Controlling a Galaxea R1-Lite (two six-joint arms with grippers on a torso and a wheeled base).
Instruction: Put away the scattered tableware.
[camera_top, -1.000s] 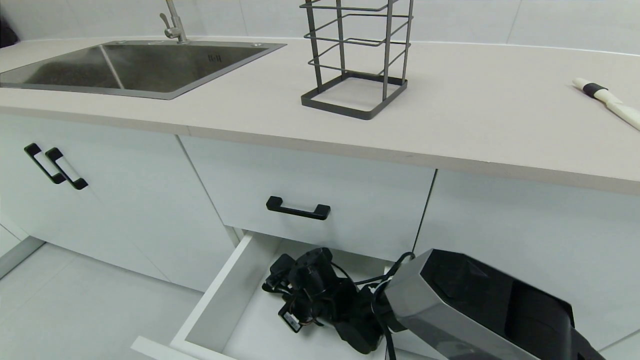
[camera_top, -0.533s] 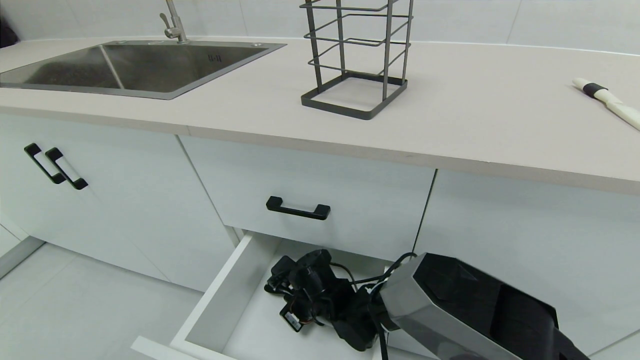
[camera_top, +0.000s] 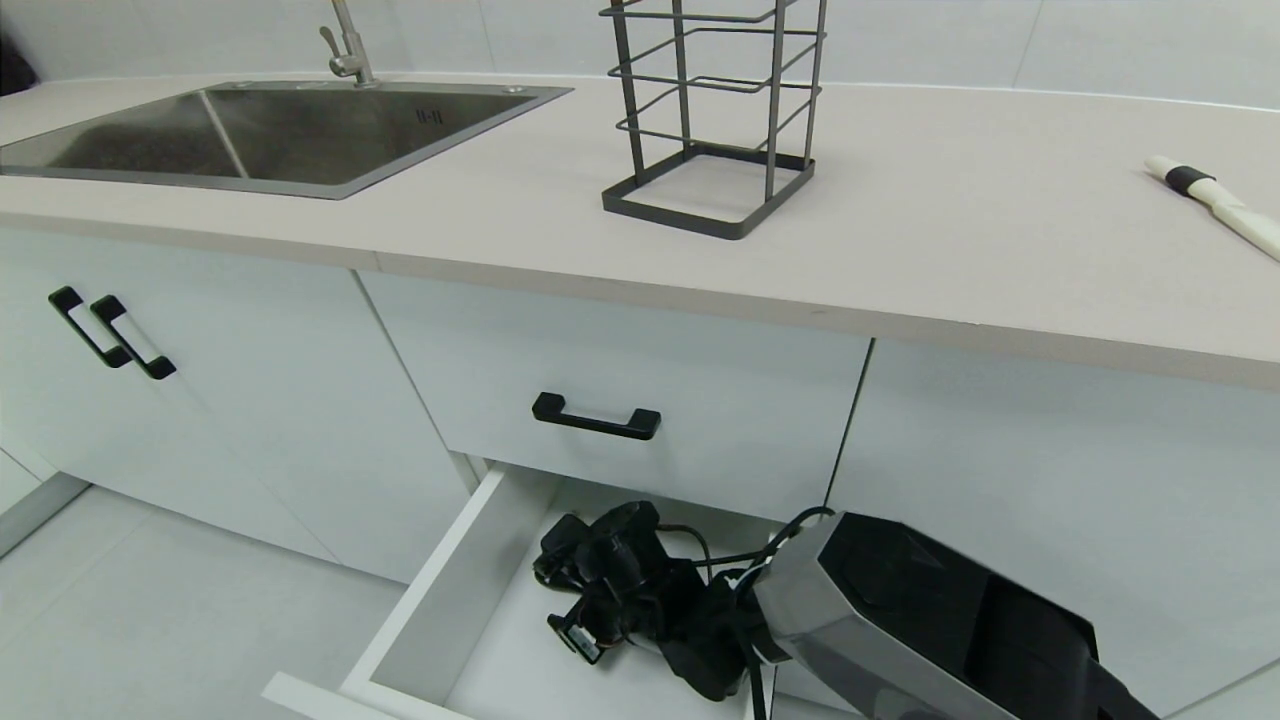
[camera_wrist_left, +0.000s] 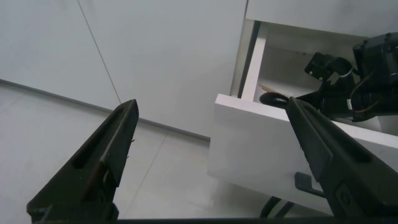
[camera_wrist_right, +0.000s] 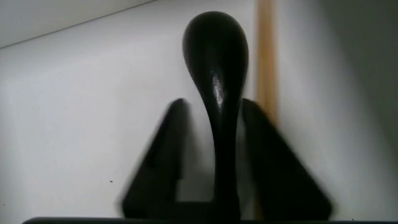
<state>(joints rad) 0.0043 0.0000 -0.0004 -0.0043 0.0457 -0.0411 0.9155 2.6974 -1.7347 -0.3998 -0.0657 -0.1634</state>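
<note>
Reaching into the open drawer (camera_top: 440, 600), my right gripper (camera_top: 590, 615) had its fingers opening around the black spoon (camera_wrist_right: 216, 56), held low, I judged, for laying beside a wooden stick (camera_wrist_right: 266, 56). My left gripper (camera_wrist_left: 211, 106) hung wide open and empty outside. The closed drawer (camera_top: 700, 400) above cramped headroom; a pale utensil (camera_top: 1215, 195) waited on the counter (camera_top: 950, 230).

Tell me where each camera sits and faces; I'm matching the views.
Head view: on the head, looking down at counter and open drawer; right gripper sits inside.
Left wrist view: left wrist, facing the drawer from outside, past the open left gripper.
Right wrist view: right wrist, inside the drawer, its gripper around a black spoon.
Shared: head and left wrist views show drawer and right gripper.
</note>
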